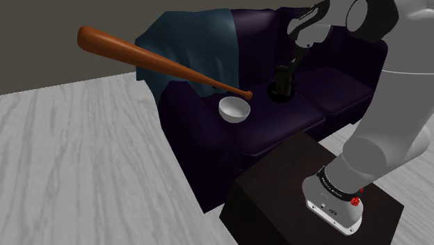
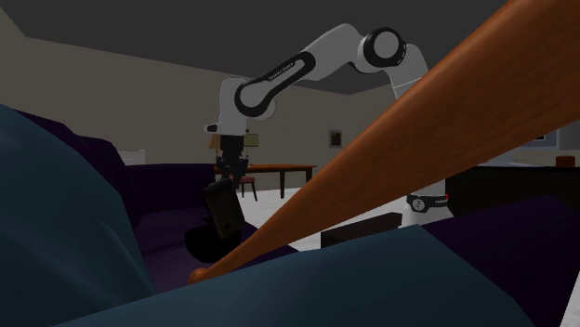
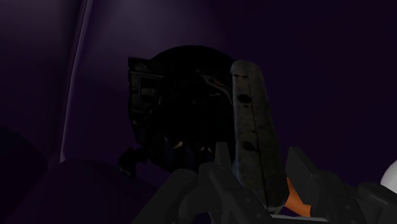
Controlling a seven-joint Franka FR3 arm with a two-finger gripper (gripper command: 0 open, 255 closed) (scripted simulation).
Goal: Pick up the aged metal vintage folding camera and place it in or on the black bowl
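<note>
Worn grey metal camera (image 3: 253, 121) is clasped in the hand (image 3: 257, 167) over a round black bowl (image 1: 278, 98).

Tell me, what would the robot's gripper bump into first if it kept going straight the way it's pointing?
Probably the black bowl on the sofa. Its fingers clasp the folding camera, which hangs over the bowl, so the camera would touch first; the gap is hard to judge.

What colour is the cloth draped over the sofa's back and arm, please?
The cloth is dark teal blue, clearest in the shoulder view.
</note>
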